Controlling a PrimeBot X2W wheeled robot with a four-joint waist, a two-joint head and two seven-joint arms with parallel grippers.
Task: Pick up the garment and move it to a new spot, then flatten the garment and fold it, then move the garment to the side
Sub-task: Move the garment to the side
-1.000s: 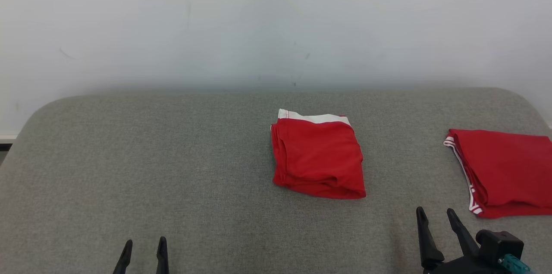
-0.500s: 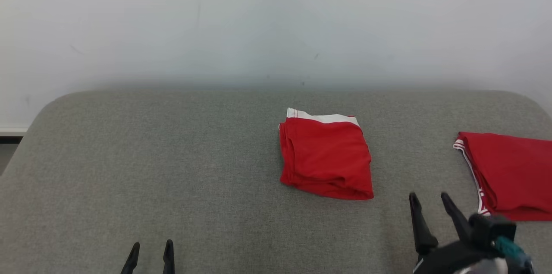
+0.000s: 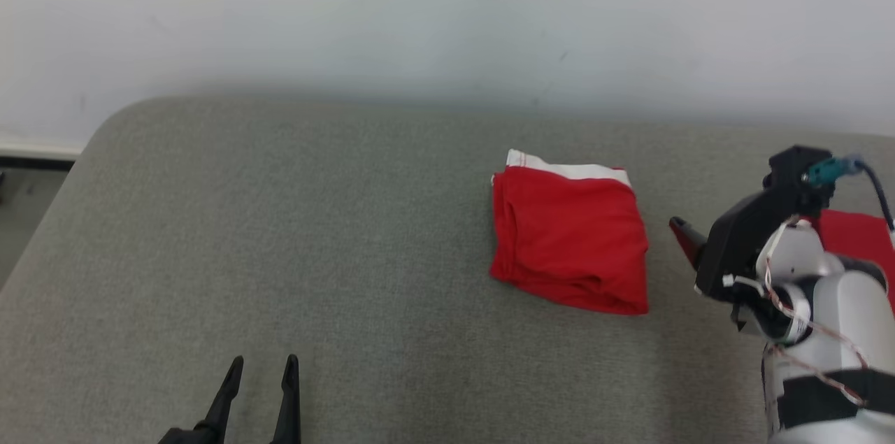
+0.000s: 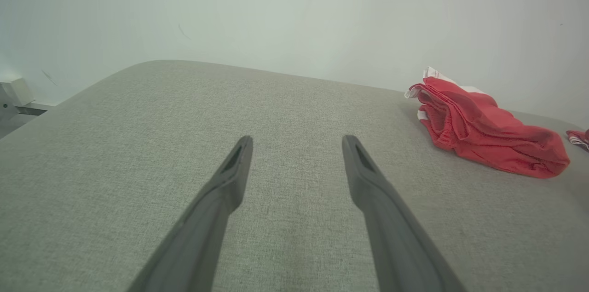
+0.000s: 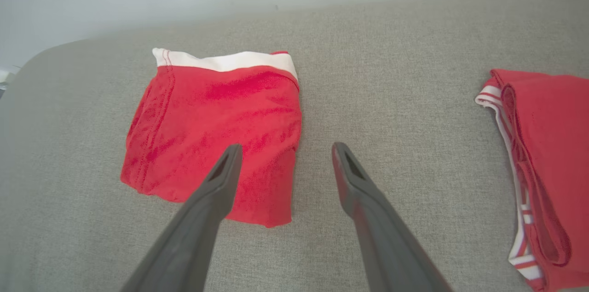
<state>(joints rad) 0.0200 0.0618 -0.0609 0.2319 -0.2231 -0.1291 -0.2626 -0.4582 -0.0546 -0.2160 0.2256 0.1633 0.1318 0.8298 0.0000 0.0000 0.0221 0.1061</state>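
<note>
A folded red garment (image 3: 570,241) with a white waistband lies on the grey padded surface (image 3: 280,220); I see the garment (image 5: 216,131) from above in the right wrist view and the garment (image 4: 483,131) at the far right in the left wrist view. My right gripper (image 3: 689,241) is raised beside its right edge, and in its own wrist view the right gripper (image 5: 283,154) stands open over the garment's near right corner, holding nothing. My left gripper (image 3: 262,363) rests open at the front left, far from the cloth; its wrist view shows the left gripper (image 4: 297,145) with nothing between the fingers.
A second folded red garment (image 5: 547,154) with a striped white band lies at the right end of the surface, partly behind my right arm as the second garment (image 3: 856,234). A pale wall runs behind. The surface's rounded left corner drops to the floor.
The head camera has swung, shifting the whole picture right. My right arm has lifted and reached forward from the front edge to beside the middle garment. The left gripper has stayed put.
</note>
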